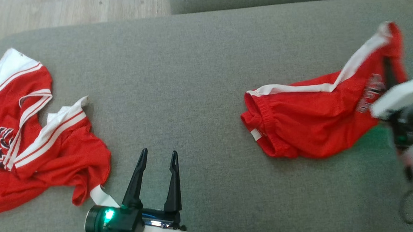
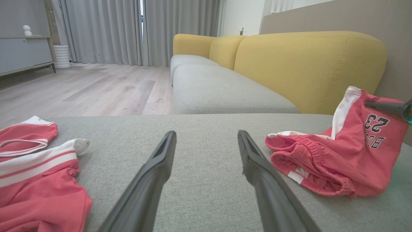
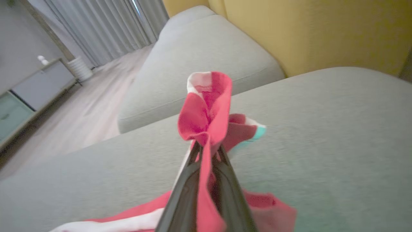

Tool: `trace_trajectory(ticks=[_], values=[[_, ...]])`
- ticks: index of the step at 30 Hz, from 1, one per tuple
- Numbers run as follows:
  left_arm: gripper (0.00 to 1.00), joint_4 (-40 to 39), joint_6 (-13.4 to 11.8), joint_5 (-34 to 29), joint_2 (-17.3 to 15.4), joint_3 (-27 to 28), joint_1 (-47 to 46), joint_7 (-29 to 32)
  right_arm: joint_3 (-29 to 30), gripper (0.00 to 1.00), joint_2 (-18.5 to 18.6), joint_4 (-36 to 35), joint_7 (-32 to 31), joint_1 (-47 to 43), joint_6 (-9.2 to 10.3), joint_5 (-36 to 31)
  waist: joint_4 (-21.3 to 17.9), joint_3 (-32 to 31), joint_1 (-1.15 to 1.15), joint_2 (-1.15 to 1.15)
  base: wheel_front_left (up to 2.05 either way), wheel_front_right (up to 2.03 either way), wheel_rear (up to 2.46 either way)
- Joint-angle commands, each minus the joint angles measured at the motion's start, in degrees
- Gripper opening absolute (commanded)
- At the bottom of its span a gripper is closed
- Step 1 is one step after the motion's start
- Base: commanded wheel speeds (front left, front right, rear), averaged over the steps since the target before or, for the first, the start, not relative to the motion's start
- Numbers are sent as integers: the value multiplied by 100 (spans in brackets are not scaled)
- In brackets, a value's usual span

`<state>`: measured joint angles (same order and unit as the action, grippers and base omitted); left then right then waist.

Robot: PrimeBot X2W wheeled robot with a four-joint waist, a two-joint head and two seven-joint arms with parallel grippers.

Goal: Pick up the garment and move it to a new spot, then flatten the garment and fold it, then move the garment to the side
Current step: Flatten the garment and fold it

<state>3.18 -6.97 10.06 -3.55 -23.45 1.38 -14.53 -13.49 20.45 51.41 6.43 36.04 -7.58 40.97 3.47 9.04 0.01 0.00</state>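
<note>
Red shorts (image 1: pixel 316 124) in closed right gripper (image 3: pixel 207 146)

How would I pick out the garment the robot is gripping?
On the grey fabric sofa seat, to the robot's right, lie red shorts with an elastic waistband and white side stripe. Unlike the red-and-white jersey at left, one end is pinched up by the right gripper.

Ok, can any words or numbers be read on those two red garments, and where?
"23": on the red shorts, near their lifted end, in the left wrist view.
"BU": just under the number on the same shorts; the rest of the word cannot be made out.
Shorts lettering in the head view: too blurred to read.
Red jersey: dark lettering, partly folded under, unreadable.
</note>
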Motion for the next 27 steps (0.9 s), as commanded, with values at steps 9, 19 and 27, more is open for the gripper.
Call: trace_trajectory(ticks=[9, 19, 27], values=[[100, 18, 50, 65, 61, 236, -100, -47, -666, 0, -865, -1600, -397, -659, 9, 345, 168, -308, -1, 0, 0, 0, 0], [100, 84, 53, 172, 66, 216, 25, -47, -1060, 100, -1533, -2729, -853, -1534, 9, -43, 365, -578, -1, 0, 0, 0, 0], [100, 15, 6, 216, 67, 197, 112, -47, -286, 100, -843, -3573, -1226, -2192, 9, 107, 353, -730, -1, 0, 0, 0, 0]])
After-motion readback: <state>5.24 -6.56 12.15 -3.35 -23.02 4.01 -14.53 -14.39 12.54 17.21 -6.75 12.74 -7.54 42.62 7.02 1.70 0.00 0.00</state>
